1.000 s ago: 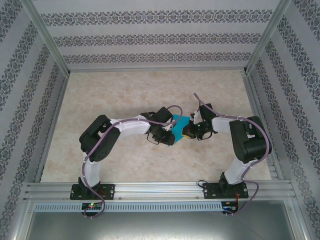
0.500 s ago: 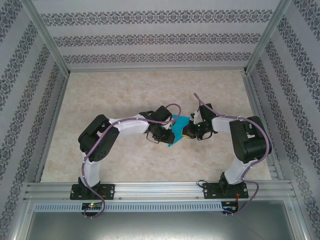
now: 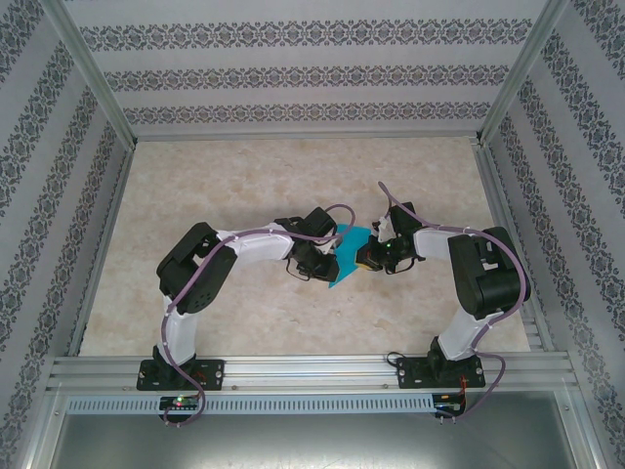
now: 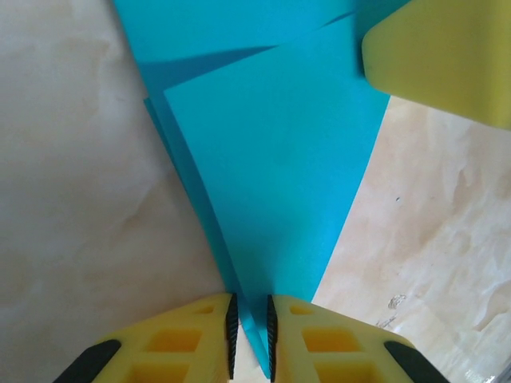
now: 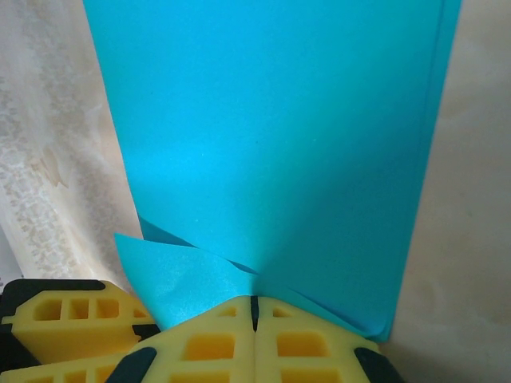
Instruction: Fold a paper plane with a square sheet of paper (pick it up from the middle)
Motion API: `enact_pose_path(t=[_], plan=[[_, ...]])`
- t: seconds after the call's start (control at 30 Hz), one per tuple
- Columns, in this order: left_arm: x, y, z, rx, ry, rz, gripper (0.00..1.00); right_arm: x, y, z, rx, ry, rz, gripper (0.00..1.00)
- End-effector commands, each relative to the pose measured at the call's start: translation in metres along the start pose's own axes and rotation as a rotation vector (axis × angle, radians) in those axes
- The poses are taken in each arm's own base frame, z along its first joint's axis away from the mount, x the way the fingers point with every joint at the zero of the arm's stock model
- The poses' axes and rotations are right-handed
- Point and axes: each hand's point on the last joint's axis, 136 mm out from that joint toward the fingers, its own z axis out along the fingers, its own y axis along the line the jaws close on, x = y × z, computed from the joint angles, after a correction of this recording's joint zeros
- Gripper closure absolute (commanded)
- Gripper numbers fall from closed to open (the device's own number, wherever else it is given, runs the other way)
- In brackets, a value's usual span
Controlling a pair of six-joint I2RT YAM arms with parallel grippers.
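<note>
Paper plane — in right hand

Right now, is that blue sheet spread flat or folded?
Folded: the turquoise paper shows overlapping layers narrowing to a point, with a loose flap at one end.

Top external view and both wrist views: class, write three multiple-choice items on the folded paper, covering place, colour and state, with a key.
1. Where is the folded paper? A at the far wall; B between the left pincer and right pincer; C beside the left arm's base.
2. What colour are the right pincer's fingers? A yellow; B red; C white.
3. The right pincer is: A wide open; B shut on the folded paper; C shut on nothing.
Key: B, both pincers flank it; A, yellow pads show; B, fingers meet on paper.
</note>
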Motion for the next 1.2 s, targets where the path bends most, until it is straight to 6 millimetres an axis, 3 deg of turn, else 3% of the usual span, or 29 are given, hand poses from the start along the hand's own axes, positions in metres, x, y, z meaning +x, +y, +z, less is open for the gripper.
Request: enact_pose_path(t=[0.0,0.23,0.97,1.17], plan=[[0.006,0.016,0.007,-0.056,0.044,0.006,0.79,0.018,-0.051,0.007,0.180,0.037,0.074,1.00],[0.016,0.025,0.011,-0.128,0.078,0.039,0.79,0.017,-0.053,0.007,0.188,0.037,0.076,1.00],[0.079,0.068,0.033,-0.579,0.189,0.283,0.79,0.017,-0.045,0.010,0.096,0.026,0.098,1.00],[0.086,0.072,0.033,-0.655,0.189,0.332,0.79,0.017,-0.047,0.010,0.091,0.026,0.099,1.00]])
